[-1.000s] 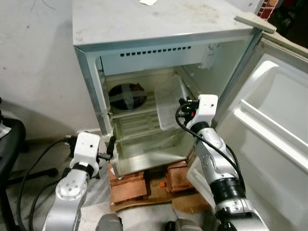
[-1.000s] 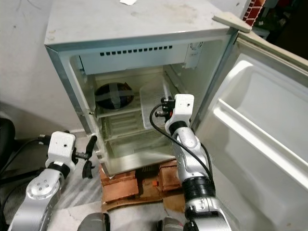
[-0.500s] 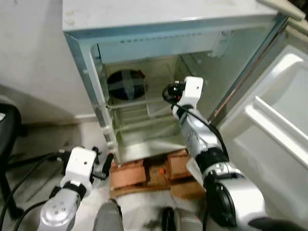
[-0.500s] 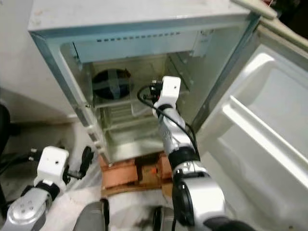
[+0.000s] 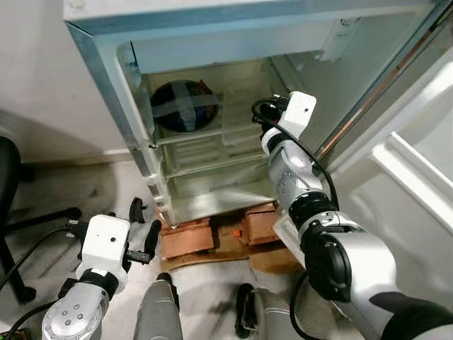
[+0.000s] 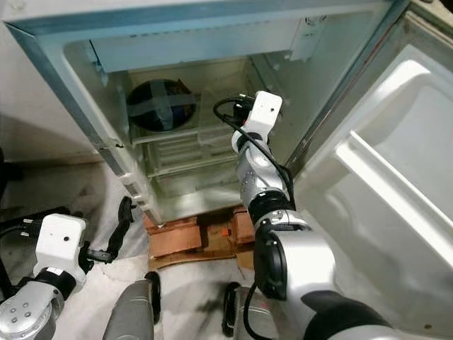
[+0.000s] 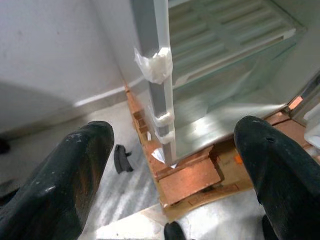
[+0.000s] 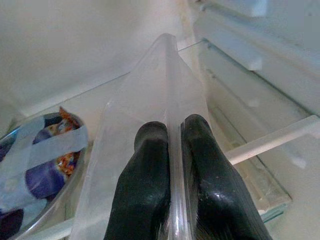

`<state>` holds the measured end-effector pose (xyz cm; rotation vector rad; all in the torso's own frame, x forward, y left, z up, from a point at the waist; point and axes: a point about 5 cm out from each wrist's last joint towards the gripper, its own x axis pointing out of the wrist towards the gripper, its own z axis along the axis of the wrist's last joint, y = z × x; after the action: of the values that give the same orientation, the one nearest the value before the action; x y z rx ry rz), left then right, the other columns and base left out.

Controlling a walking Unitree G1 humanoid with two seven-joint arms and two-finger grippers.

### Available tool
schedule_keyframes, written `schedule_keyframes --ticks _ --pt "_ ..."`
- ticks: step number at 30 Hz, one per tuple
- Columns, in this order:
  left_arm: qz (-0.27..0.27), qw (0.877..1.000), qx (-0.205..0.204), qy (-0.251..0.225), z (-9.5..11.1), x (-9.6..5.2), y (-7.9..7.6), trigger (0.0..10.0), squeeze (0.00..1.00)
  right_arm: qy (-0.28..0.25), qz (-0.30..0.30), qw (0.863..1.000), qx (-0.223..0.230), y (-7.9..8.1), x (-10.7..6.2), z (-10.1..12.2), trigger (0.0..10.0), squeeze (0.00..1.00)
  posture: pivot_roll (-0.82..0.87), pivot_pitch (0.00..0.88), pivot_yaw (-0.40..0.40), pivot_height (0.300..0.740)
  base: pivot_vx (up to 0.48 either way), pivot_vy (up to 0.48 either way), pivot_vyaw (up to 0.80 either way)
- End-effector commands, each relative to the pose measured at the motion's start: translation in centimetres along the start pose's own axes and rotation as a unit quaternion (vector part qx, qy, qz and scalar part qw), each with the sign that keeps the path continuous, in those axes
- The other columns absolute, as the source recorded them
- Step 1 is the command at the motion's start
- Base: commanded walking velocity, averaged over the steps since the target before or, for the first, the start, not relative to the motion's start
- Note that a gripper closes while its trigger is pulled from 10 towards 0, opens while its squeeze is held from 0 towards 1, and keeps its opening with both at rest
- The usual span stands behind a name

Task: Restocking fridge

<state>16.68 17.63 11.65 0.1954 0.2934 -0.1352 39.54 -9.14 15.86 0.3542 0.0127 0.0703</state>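
- Already the fridge [image 5: 113, 92] stands with its door [image 6: 382, 184] swung wide, so the opening step looks done.
- The right pincer [image 8: 170, 150] reaches inside at the level of the upper shelf [image 5: 191, 134], its two black fingers [image 8: 150, 165] pressed together on the thin edge of a clear plastic container [image 8: 150, 100], which it holds upright just beside the bowl.
- That foil-and-tape-covered bowl [image 5: 185, 106] sits on the upper shelf toward the left of the cabinet, apparently stocked.
- The container seems close to its resting place but not yet released; whether its base touches the shelf I cannot tell.
- The lower shelf [image 7: 235, 30] carries nothing I can make out.
- The left pincer [image 7: 170, 165] hangs low outside the fridge, fingers spread wide and holding nothing, above the floor near the bricks [image 5: 187, 244] propping the cabinet.
- Left, by my judgement: set the container down, let go, withdraw, and close the door.
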Motion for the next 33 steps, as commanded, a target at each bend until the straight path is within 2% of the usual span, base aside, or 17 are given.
schedule_keyframes --ticks 1,12,18,22,30,31,33 --pt "0.004 1.0 -0.007 0.007 0.1 -0.8 -0.1 10.0 0.0 0.022 -0.03 0.999 0.015 -0.8 -0.1 -0.7 10.0 0.0 0.34 0.348 -0.08 0.74 0.0 0.0 0.0" --pt "0.009 1.0 -0.014 0.014 0.3 -1.6 -0.3 10.0 0.0 0.006 -0.052 0.997 0.058 -0.2 0.7 1.1 10.0 0.0 0.34 0.39 -0.085 0.74 0.0 0.0 0.0" --pt "0.017 0.999 -0.019 0.019 0.4 -2.2 -0.4 10.0 0.0 0.013 -0.056 0.99 0.128 0.6 1.1 1.8 10.0 0.0 0.35 0.408 -0.098 0.74 0.0 0.0 0.0" --pt "0.021 0.999 -0.023 0.019 0.5 -2.5 -0.6 10.0 0.0 0.021 -0.041 0.982 0.182 1.8 1.3 1.8 10.0 0.0 0.36 0.417 -0.108 0.74 0.0 0.0 0.0" --pt "0.03 0.999 -0.028 0.022 0.6 -3.1 -0.6 10.0 0.0 0.024 -0.012 0.971 0.236 3.4 1.5 2.2 10.0 0.0 0.37 0.426 -0.12 0.74 0.0 0.0 0.0" --pt "0.031 0.999 -0.028 0.022 0.6 -3.1 -0.5 10.0 0.0 0.025 -0.01 0.971 0.238 3.5 1.5 2.2 10.0 0.67 0.37 0.427 -0.123 0.74 0.0 0.0 0.0" --pt "0.032 0.999 -0.028 0.023 0.6 -3.1 -0.5 10.0 0.0 0.026 -0.006 0.97 0.241 3.7 1.5 2.3 10.0 1.0 0.37 0.429 -0.126 0.74 0.0 0.0 0.0"
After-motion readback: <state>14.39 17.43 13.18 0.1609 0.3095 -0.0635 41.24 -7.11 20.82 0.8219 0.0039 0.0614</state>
